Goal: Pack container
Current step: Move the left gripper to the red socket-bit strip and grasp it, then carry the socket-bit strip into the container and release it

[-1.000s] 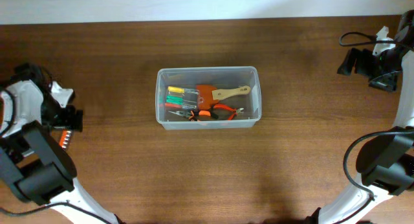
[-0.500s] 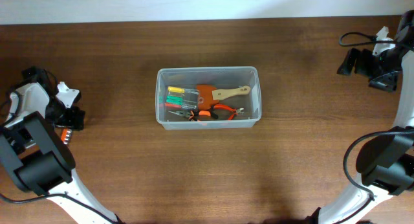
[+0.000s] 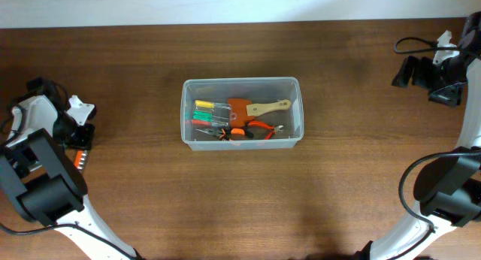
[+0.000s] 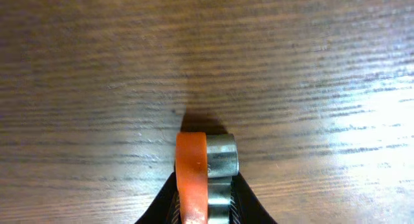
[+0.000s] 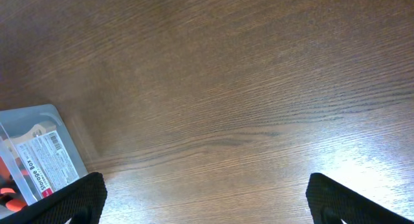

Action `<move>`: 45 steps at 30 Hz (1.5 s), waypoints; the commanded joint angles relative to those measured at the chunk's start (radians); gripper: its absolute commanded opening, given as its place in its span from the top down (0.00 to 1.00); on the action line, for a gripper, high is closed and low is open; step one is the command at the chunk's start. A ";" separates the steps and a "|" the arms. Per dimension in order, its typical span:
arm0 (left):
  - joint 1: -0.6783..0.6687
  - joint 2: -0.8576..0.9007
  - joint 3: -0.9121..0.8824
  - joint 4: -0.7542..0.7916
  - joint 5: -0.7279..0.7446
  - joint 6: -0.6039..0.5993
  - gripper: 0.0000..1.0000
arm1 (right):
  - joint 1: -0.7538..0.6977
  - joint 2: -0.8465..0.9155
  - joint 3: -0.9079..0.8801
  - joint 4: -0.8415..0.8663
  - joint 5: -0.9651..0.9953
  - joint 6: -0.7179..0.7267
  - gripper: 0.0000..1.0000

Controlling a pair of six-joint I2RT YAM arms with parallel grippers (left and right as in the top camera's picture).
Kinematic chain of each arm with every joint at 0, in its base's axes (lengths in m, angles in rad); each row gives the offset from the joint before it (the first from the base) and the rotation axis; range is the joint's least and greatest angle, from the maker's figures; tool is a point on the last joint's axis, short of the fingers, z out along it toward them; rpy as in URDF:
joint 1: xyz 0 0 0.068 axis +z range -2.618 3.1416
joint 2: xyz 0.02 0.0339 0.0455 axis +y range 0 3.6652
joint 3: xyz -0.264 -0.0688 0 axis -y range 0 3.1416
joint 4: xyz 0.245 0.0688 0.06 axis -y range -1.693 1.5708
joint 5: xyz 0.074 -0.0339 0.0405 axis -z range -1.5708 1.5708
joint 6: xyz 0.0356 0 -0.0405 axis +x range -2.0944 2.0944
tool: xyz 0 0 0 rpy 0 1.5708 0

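One small shift to log over the last second: left tool [image 4: 206, 201] swung a touch at the left edge of the bench [image 3: 150, 200], then closing on the orange piece [image 4: 191, 164]. Clamped shut on that piece, orange strip and metal socket pinched between the black fingers [image 4: 155, 211]. Lifted or resting on the wood: cannot tell. Well apart from the container [image 3: 240, 81], sitting mid-bench and already holding a screwdriver case [image 3: 207, 110], a wooden-handled brush [image 3: 263, 107] and orange pliers [image 3: 248, 129]. Reads as a pickup made and the carry across not yet begun. Over at the far right, right tool [image 5: 207, 208] unmoved, spread wide, gripping nothing. For the packing: probably one more item on its way in, with a long reach to the bin ahead.
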 commanded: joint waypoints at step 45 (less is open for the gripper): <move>-1.204 0.021 0.371 0.087 -0.013 0.310 0.01 | 0.005 0.002 -0.003 0.001 -0.009 0.001 0.01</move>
